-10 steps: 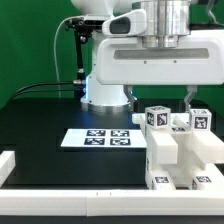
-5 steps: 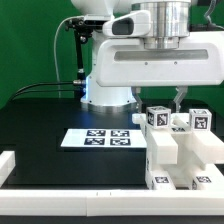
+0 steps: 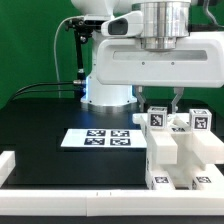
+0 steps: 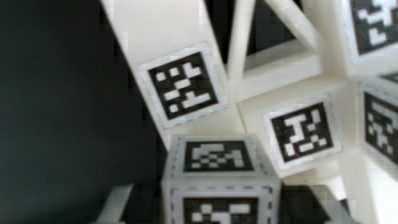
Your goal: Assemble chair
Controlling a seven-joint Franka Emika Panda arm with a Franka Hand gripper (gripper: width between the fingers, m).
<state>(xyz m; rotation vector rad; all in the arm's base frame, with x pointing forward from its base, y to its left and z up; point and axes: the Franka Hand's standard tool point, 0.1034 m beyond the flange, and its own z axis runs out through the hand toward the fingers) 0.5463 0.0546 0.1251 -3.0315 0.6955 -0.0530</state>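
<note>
- Since the earlier exterior frames, the two-finger gripper has stayed over the white tagged chair assembly; its dark fingers, formerly seen wide apart, are now seen drawn closer together.
- Apart from a slight turn of the tagged block between the fingers, nothing else is seen to have moved: the marker board lies flat on the black table, just beside the chair assembly on the exterior view's left.
- Progress is judged to be well advanced, since several white blocky parts are already joined into one standing unit near the white L-shaped border rail. No loose parts are visible on the table, though the assembly's far side is hidden.
- What is left cannot be listed with certainty; seating or tightening of an upper part is the likely step in hand.
- The arm is held vertically, wrist pointing straight down over the assembly.
- In the wrist view, a tagged white block is seen between the two fingers, with tagged slats beyond it.
- The fingers are clamped on the block.
</note>
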